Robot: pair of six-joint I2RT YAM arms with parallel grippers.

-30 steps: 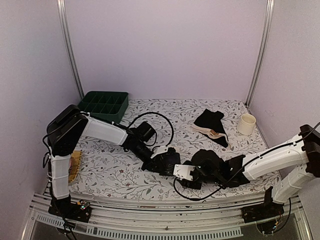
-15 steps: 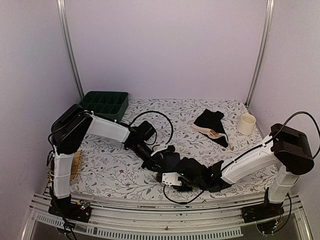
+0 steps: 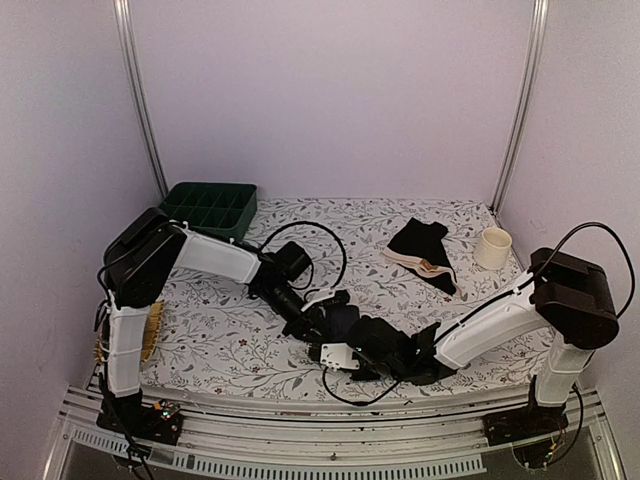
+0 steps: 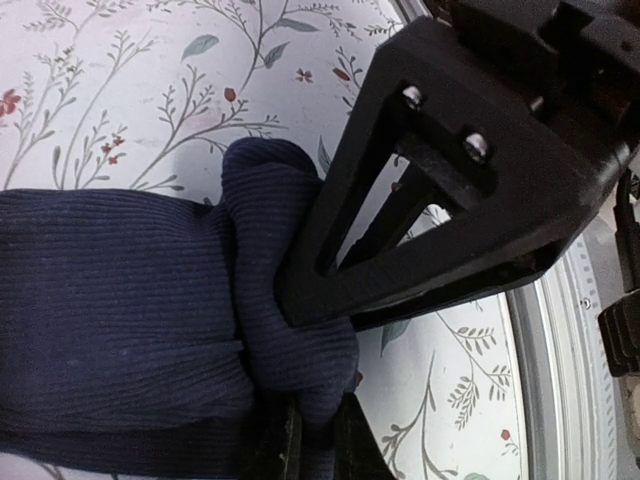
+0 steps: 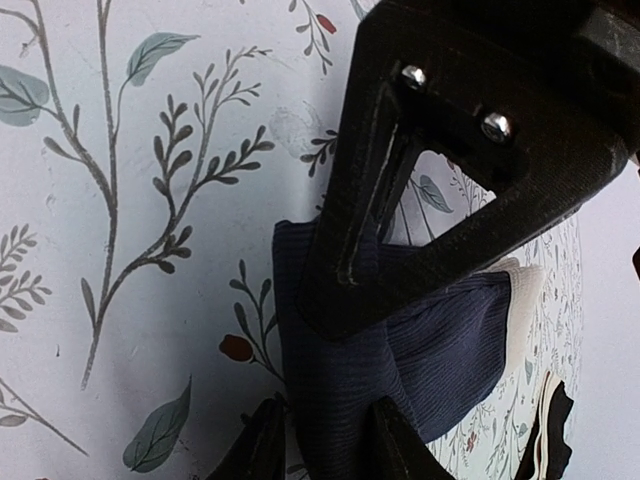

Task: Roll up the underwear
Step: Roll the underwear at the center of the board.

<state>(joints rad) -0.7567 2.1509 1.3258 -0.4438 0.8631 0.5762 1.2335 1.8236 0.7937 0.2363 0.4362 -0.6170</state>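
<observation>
A navy ribbed underwear (image 4: 120, 300) lies bunched on the floral cloth near the front middle (image 3: 345, 318). My left gripper (image 4: 305, 370) is shut on a thick fold at one end of it, and fabric fills the gap between the fingers. From the other side my right gripper (image 5: 330, 390) is closing on the same underwear (image 5: 440, 350), its upper finger pressed on the cloth. In the top view the left gripper (image 3: 318, 322) and right gripper (image 3: 350, 340) almost meet. Further underwear, black with a cream-beige piece (image 3: 420, 248), lies heaped at the back right.
A dark green compartment tray (image 3: 208, 208) stands at the back left. A cream cup (image 3: 493, 248) sits at the right, beside the heap. A yellowish bristly object (image 3: 150, 335) lies at the table's left edge. A black cable (image 3: 320, 240) loops above the left arm.
My right arm has swung left to the navy underwear beside the left gripper, and its jaws have narrowed onto the fabric. The left gripper has kept its grip and barely moved.
</observation>
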